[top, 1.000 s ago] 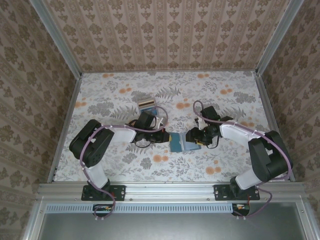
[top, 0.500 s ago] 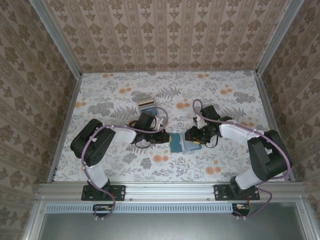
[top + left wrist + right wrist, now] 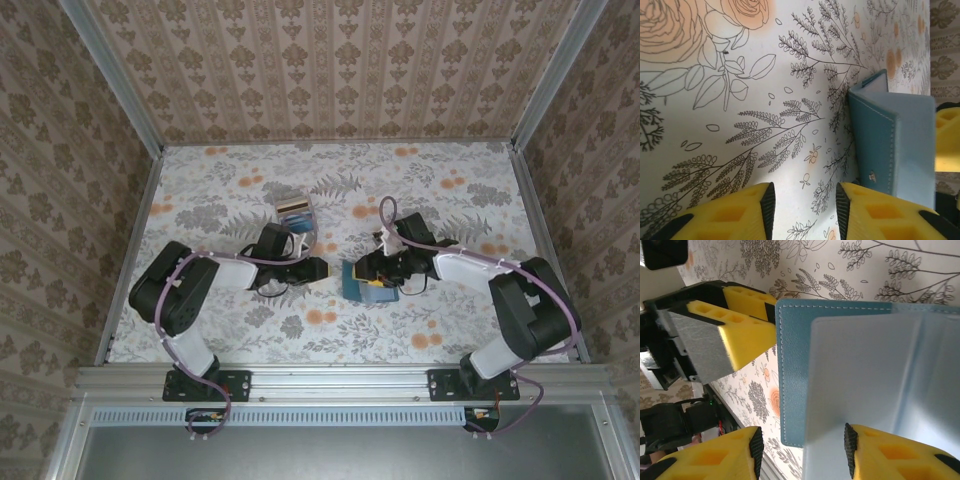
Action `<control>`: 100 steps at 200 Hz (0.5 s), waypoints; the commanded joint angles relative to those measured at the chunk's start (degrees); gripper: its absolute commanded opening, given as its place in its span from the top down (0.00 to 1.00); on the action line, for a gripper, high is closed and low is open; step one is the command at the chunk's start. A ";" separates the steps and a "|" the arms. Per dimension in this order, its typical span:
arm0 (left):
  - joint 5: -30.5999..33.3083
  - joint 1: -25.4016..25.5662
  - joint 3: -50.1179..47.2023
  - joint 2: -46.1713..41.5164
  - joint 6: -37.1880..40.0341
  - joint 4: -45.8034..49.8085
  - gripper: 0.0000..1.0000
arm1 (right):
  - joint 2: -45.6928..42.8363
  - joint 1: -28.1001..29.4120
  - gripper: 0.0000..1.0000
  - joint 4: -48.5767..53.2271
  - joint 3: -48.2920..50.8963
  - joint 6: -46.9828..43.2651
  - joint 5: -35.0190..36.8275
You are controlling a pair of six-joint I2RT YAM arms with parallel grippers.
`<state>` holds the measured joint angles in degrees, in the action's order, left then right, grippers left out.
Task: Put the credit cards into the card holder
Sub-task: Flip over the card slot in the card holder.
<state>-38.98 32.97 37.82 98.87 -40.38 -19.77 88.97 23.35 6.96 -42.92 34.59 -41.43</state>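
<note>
Overhead view of two robot arms on a floral worktop. The card holder (image 3: 352,283), a teal bifold case, lies near the middle between them, just beside both claws.

The left claw (image 3: 312,268) was pinched shut close against the holder's left edge a second ago. It has now drawn back to the left and its jaws have parted. From its wrist camera the left claw (image 3: 804,197) shows two yellow fingers with bare worktop between them, holding nothing. The card holder (image 3: 890,145) sits ahead of it, half open like a tent.

The right claw (image 3: 376,282) has slid left and now sits over the holder. In its wrist view the right claw (image 3: 800,452) is about half open. The holder's teal cover (image 3: 790,375) and pale inner panel (image 3: 865,380) run down between and behind its fingers, with a gap on one side, so it does not appear clamped.

The credit cards (image 3: 296,208) look to be stacked on edge in a pale stand (image 3: 300,222) further back. Whether any card is already in a pocket cannot be told.

Judging by this, the left arm has let go, leaving the right to steady the opened holder.
</note>
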 commanded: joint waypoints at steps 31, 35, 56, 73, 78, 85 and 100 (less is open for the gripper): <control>-1.35 -2.54 -2.93 -1.40 -1.81 -5.46 0.48 | 5.80 2.84 0.50 -8.57 1.79 4.15 -1.79; -1.34 -2.64 -2.88 -1.26 -1.74 -5.46 0.48 | 6.22 2.84 0.51 -8.79 1.71 4.23 -1.89; -2.16 -2.50 -2.60 -1.23 -2.52 -6.25 0.47 | 6.31 3.03 0.52 -8.74 1.68 4.96 -1.34; -2.68 -1.04 -1.41 -0.25 -0.95 -5.57 0.46 | 5.65 3.01 0.54 -6.26 1.38 3.47 0.92; -2.69 -0.55 -0.80 0.26 -0.38 -4.92 0.45 | 5.84 3.01 0.55 -5.24 1.04 2.71 1.57; -2.69 -0.01 -0.16 0.94 -0.19 -4.34 0.45 | 6.26 3.01 0.56 -3.88 0.60 1.94 2.19; -2.37 1.13 0.01 2.08 -1.74 -6.16 0.44 | 6.70 3.01 0.63 -2.50 0.29 1.83 3.38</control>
<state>-40.71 32.05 36.40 98.65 -42.22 -24.71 95.00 26.15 0.82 -41.74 37.52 -40.93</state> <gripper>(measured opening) 0.554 0.410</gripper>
